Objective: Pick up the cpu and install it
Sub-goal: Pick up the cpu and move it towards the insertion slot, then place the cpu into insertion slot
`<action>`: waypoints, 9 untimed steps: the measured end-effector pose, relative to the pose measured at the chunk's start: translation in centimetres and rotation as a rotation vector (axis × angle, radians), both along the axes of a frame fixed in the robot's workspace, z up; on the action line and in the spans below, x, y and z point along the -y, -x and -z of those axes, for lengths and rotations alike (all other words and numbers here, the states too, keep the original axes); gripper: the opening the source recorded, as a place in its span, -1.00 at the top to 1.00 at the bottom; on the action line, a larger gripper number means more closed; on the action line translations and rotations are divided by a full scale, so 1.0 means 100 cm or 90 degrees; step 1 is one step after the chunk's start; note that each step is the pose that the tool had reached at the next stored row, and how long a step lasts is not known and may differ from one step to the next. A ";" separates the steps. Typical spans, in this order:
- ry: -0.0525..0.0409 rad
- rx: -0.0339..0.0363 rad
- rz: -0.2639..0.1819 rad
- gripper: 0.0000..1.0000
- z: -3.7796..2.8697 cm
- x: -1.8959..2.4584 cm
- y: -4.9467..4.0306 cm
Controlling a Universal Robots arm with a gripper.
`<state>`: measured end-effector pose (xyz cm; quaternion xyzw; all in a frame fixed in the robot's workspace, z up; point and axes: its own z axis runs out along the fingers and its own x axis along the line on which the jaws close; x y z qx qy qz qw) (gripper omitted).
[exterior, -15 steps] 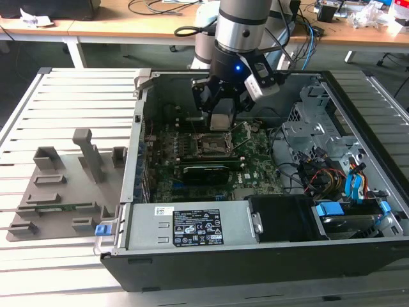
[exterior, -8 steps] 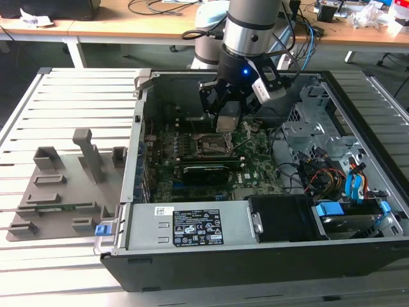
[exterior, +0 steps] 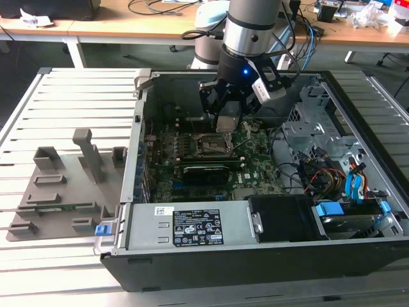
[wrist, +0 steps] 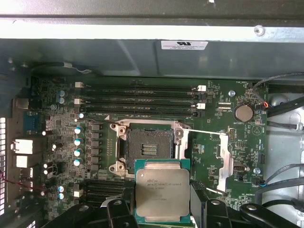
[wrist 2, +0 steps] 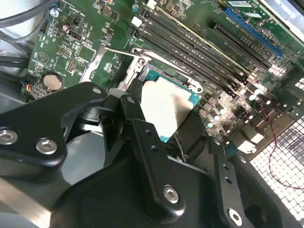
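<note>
First wrist view showed the gripper point(wrist: 164, 214) closed on the cpu point(wrist: 163, 189) by opposite edges, holding it level above the motherboard point(wrist: 213, 102) near the open socket point(wrist: 148, 147), whose load plate point(wrist: 224, 159) lay swung aside, evidently leaving the contact field clear for seating.

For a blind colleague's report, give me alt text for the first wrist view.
The end effector holds the cpu over the motherboard, near the open, empty socket. Memory slots lie past the socket.
</note>
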<state>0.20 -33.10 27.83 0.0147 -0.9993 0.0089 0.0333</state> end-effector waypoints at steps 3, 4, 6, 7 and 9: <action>0.0000 0.0000 0.000 -0.09 0.0000 0.0000 -0.0001; 0.0000 0.0000 0.000 -0.09 0.0000 0.0000 -0.0001; 0.0003 0.0000 0.001 -0.09 0.0001 0.0000 -0.0001; 0.0007 0.0001 0.006 -0.09 0.0001 0.0000 -0.0001; 0.0015 0.0000 0.018 -0.09 0.0001 0.0000 -0.0001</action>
